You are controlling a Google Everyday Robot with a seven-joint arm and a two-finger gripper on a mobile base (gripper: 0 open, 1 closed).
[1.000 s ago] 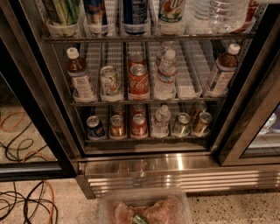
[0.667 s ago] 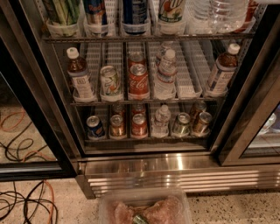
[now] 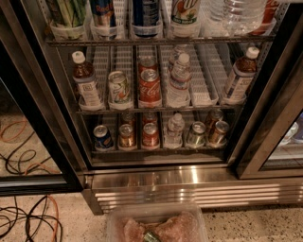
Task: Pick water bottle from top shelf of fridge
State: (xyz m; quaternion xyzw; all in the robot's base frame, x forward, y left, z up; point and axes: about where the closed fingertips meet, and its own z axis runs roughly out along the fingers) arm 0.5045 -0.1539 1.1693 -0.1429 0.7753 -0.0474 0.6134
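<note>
Bottle (image 3: 243, 14) on top shelf (image 3: 161, 41), plastic bin below

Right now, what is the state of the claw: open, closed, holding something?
Claw: out of view; open or closed cannot be told. The water bottle stands on the top shelf.

Water bottle (image 3: 244, 14) right on top shelf (image 3: 161, 41); hand (image 3: 152, 235) apparently before fridge (image 3: 189, 182).
</note>
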